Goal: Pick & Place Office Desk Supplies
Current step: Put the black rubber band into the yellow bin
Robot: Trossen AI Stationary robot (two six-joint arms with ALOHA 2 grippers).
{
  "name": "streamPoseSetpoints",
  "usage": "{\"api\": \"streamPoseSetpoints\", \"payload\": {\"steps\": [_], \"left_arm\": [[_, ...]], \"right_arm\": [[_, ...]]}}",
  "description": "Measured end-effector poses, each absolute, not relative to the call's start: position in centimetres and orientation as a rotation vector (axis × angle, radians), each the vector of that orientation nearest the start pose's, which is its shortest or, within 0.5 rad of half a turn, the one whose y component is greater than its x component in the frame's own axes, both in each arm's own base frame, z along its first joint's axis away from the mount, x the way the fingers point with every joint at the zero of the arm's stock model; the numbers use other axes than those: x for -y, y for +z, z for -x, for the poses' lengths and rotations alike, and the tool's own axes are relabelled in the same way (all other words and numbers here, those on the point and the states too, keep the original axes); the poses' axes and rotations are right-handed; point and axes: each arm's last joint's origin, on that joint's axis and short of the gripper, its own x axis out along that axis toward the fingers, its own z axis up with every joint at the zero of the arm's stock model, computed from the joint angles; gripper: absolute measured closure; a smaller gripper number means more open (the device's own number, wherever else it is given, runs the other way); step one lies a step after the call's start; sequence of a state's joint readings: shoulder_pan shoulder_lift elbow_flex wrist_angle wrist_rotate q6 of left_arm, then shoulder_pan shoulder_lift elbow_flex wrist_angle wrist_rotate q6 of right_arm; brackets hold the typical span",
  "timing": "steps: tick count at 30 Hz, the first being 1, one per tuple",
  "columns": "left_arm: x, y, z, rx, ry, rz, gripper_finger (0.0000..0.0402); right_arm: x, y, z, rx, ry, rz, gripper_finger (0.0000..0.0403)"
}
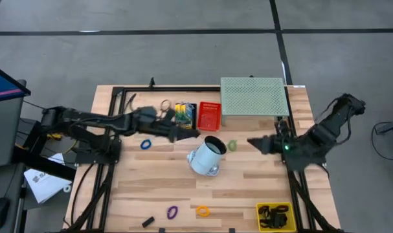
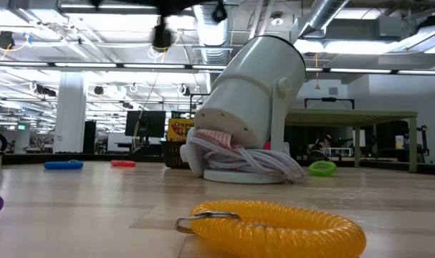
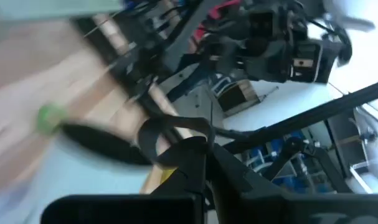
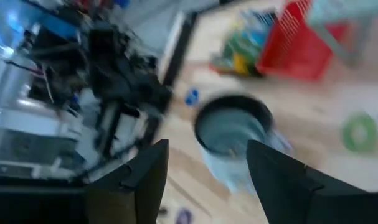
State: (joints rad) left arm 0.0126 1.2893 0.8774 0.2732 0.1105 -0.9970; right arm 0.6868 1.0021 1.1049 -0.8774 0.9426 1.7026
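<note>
Wooden planks of the table (image 1: 157,175) are filling the middle of the high view, with a white cup (image 1: 207,155) lying tipped at its centre, mouth toward the upper right. The left gripper (image 1: 185,134) is reaching in from the left edge, its jaws closed on a black band (image 3: 170,134) that is looping up between them in the left wrist view. The cup's mouth is sitting just right of and below those jaws, so the left arm is the nearer one. The right gripper (image 1: 259,144) is in motion right of centre, jaws apart and empty, aiming at the cup's open mouth. A green ring (image 1: 232,145) is lying between the cup and the right gripper; other rings are scattered along the bottom edge.
</note>
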Motion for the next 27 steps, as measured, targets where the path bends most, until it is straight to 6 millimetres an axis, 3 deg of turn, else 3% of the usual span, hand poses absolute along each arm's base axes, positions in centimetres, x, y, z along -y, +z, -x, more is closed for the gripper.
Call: {"api": "streamPoseSetpoints", "payload": {"steps": [5, 9, 12, 17, 27], "left_arm": [[0.0, 33.0, -34.4, -0.142, -0.102, 0.875, 0.0400], [0.2, 35.6, -37.1, -0.071, -0.147, 0.764, 0.0400], [0.1, 36.8, -38.1, -0.031, -0.158, 0.733, 0.0400], [-0.1, 36.3, -39.0, -0.048, -0.157, 0.713, 0.0400], [-0.3, 36.4, -39.0, -0.034, -0.138, 0.700, 0.0400]], "right_arm": [[-7.8, 36.6, -17.1, -0.050, -0.583, -1.090, 0.0190], [-7.1, 37.2, -17.9, -0.016, -0.561, -1.111, 0.0190], [-7.0, 37.6, -18.2, 0.018, -0.547, -1.117, 0.0190], [-6.4, 38.5, -18.8, 0.085, -0.527, -1.104, 0.0190], [-5.4, 38.7, -19.9, 0.054, -0.466, -1.098, 0.0190]]}}
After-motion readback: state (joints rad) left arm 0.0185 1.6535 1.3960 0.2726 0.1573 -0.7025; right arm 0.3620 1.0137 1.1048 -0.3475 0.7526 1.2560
